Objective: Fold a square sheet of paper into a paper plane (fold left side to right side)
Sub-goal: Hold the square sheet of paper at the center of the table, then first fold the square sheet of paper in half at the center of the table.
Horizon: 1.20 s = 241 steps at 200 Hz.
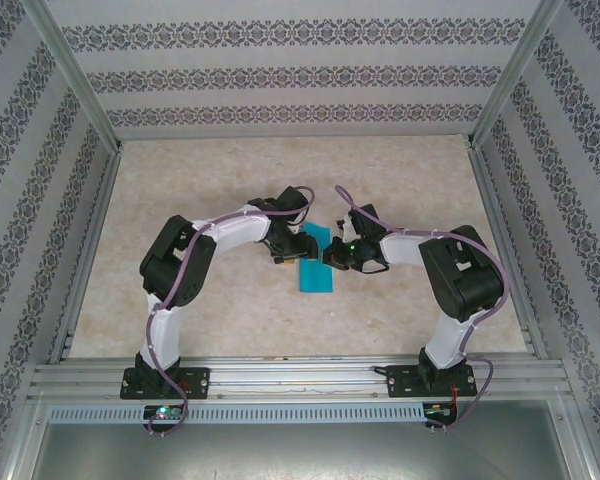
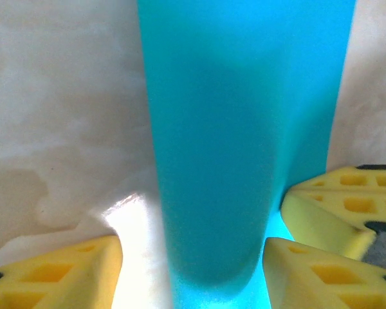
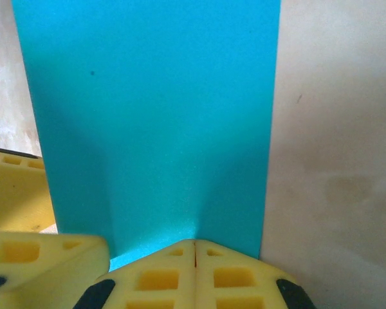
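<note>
The square sheet of paper [image 1: 315, 270] is teal-blue and lies folded over into a narrow upright strip at the table's middle. No paper plane is in view. In the left wrist view the paper [image 2: 244, 129] bulges into a rounded, uncreased fold, and my left gripper [image 2: 193, 257] stands open around that fold, one yellow finger on either side. The right gripper's finger [image 2: 334, 206] shows at the right there. In the right wrist view my right gripper [image 3: 194, 246] is shut, its tips meeting at the near edge of the paper [image 3: 148, 116], which rises toward them. From above, the left gripper [image 1: 292, 252] and right gripper [image 1: 332, 256] flank the strip.
The beige marbled tabletop [image 1: 200, 190] has free room on all sides of the paper. Aluminium frame posts [image 1: 75, 80] and patterned walls close in the left, right and back. A metal rail [image 1: 300, 375] with both arm bases runs along the near edge.
</note>
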{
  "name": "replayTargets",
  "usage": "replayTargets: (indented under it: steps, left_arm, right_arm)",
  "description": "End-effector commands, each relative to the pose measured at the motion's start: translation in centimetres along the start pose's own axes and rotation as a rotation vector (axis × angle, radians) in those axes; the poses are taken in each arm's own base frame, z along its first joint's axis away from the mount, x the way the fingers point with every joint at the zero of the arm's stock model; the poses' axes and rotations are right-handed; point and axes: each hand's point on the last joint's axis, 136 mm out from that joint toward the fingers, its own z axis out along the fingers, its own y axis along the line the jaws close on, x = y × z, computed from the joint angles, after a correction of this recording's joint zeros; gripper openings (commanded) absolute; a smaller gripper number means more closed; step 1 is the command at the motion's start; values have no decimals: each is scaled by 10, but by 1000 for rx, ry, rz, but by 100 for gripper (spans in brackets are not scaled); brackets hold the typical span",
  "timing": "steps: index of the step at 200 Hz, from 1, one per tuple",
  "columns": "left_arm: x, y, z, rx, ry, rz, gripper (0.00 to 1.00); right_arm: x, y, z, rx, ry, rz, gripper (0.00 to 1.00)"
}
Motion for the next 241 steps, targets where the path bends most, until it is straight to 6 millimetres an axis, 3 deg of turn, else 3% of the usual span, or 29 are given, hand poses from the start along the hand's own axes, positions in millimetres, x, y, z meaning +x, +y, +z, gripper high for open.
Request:
replayTargets:
  steps: [1,20,43,70,92,120,178,241]
  left_arm:
    - [-3,-6,-19,2,-80,80,63]
    - [-11,-14,-38,55,-157,126,63]
    - [-10,-28,-46,151,-190,161,61]
    - [-4,-49,-42,280,-152,198,42]
    - [0,-53,-33,326,-121,204,27]
    - [0,-44,-18,305,-97,191,17]
    - [-3,-14,6,265,-81,117,11]
    - [3,26,19,233,-72,21,7]
  right_arm:
    - [28,-42,11,169,85,39,0]
    - [28,-43,11,177,87,38,0]
    - [29,-45,12,181,91,41,0]
    - [29,-47,12,191,95,42,0]
    - [30,-48,13,196,99,43,0]
    - [30,-49,13,203,101,43,0]
    - [33,-54,13,224,117,43,0]
    - [37,-62,13,258,134,39,0]
